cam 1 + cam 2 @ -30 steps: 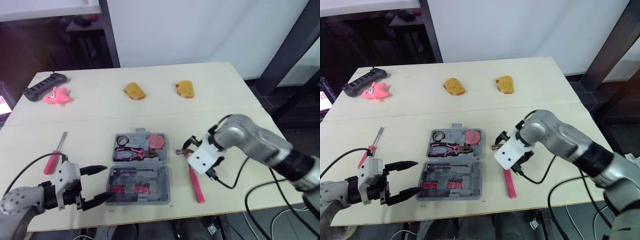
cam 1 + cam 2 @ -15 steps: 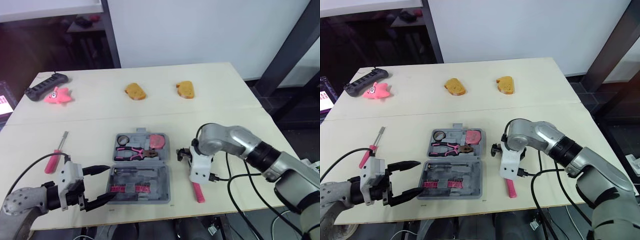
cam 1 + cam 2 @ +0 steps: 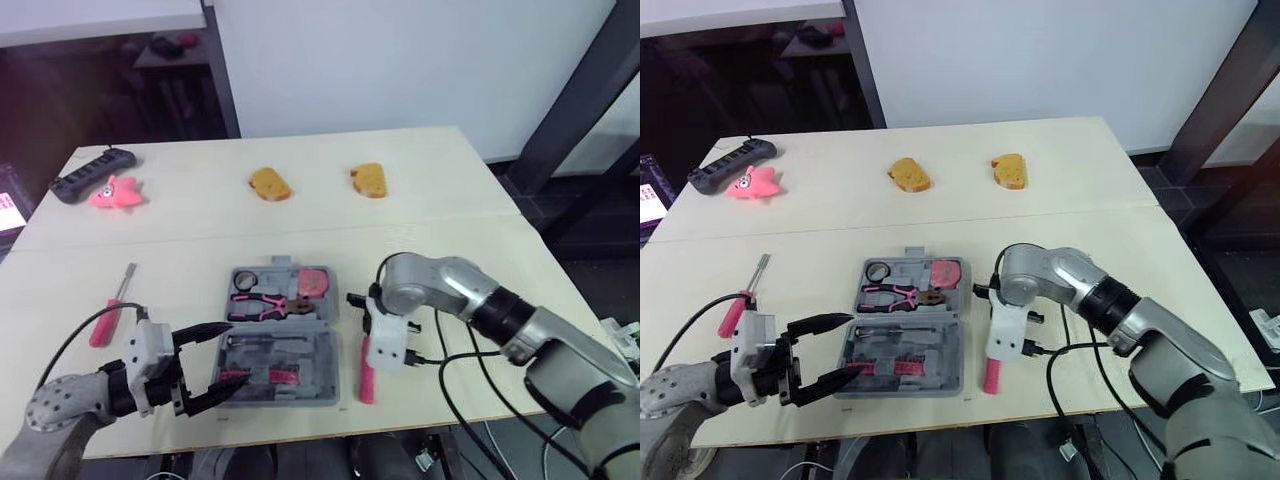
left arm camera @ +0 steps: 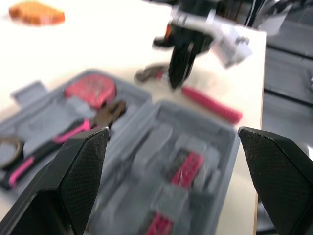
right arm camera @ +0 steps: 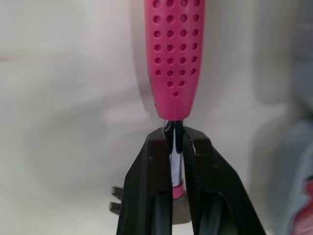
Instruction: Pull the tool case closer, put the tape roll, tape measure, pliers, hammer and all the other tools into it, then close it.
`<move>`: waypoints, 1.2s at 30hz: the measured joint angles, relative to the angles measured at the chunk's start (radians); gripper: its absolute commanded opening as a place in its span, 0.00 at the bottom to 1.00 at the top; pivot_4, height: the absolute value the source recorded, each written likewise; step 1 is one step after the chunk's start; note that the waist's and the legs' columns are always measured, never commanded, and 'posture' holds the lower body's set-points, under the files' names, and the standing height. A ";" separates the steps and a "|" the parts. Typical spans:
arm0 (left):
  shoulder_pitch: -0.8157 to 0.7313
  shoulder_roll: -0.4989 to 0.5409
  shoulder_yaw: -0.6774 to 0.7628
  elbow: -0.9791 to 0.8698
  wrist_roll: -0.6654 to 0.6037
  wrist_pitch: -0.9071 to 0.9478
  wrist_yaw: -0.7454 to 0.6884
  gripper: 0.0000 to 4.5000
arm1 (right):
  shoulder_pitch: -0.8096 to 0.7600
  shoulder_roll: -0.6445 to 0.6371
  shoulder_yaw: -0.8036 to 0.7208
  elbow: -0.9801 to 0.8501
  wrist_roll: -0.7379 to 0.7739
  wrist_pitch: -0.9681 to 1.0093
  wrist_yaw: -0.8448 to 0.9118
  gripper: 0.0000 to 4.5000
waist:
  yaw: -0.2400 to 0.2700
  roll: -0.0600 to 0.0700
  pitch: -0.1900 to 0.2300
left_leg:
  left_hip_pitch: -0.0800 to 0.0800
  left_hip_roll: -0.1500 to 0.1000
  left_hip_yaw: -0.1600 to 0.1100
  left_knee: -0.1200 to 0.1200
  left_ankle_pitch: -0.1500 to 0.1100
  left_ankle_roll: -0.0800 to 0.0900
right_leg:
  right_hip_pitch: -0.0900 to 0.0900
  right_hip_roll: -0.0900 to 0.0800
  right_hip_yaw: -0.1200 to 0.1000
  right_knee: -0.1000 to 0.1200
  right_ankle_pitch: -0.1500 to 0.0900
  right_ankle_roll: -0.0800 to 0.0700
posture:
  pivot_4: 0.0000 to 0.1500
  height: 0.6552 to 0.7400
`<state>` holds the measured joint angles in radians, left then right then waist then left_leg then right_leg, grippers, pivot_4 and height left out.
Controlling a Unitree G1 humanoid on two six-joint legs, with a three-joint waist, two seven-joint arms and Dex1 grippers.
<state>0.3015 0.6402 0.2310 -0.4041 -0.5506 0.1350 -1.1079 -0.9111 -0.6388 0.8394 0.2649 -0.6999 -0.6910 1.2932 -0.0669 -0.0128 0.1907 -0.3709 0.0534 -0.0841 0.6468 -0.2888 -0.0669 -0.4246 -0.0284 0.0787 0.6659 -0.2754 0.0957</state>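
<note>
The grey tool case [image 3: 281, 338] lies open in the middle of the near table. Its far half holds pink-handled pliers [image 3: 262, 305], a red tape measure [image 3: 316, 283] and a tape roll [image 3: 248, 279]. Just right of the case lies the hammer [image 3: 365, 372], pink handle toward the front edge. My right gripper [image 3: 364, 304] is shut on its metal shaft [image 5: 173, 169], between head and handle [image 5: 175, 54]. My left gripper [image 3: 207, 365] stands open at the case's front left corner, holding nothing; its fingers [image 4: 80, 181] frame the case. A pink screwdriver [image 3: 108, 315] lies to the left.
Two bread slices [image 3: 270, 183] [image 3: 368, 179] sit on the far table half. A pink toy [image 3: 112, 191] and a black power strip [image 3: 85, 172] lie at the far left. The front edge runs close below the case.
My right gripper has shut on the hammer's shaft, and the hammer has swung so its handle lies nearer the case. My left gripper has edged closer to the case, still open.
</note>
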 measured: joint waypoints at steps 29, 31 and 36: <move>-0.112 0.048 -0.053 0.205 -0.068 -0.125 -0.275 1.00 | 0.393 -0.154 -0.634 -0.779 1.010 2.298 -0.219 0.00 | 0.045 0.003 0.001 | -0.003 -0.001 0.001 0.002 -0.001 0.001 | -0.001 -0.001 0.001 -0.005 -0.002 -0.004 | 1.00 1.00; -0.112 0.049 -0.053 0.216 -0.068 -0.131 -0.286 1.00 | 0.448 -0.072 -0.714 -0.714 1.143 2.299 -0.423 0.00 | 0.045 0.002 0.001 | -0.003 0.000 0.002 0.002 -0.001 0.001 | -0.001 0.000 0.001 -0.004 -0.002 -0.004 | 1.00 1.00; -0.115 0.049 -0.053 0.232 -0.068 -0.157 -0.288 1.00 | 0.493 0.108 -0.909 -0.588 1.493 2.299 -1.034 0.00 | 0.032 0.002 0.001 | -0.003 0.000 0.001 0.001 -0.001 0.001 | -0.001 0.000 0.001 -0.003 -0.002 -0.004 | 1.00 1.00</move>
<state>0.1869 0.6889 0.1782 -0.1718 -0.6184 -0.0217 -1.3962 -0.4179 -0.5313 -0.0693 -0.3230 0.7929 1.6079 0.2590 -0.0347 -0.0108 0.1914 -0.3740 0.0531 -0.0832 0.6480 -0.2893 -0.0659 -0.4259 -0.0281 0.0799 0.6632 -0.2769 0.0918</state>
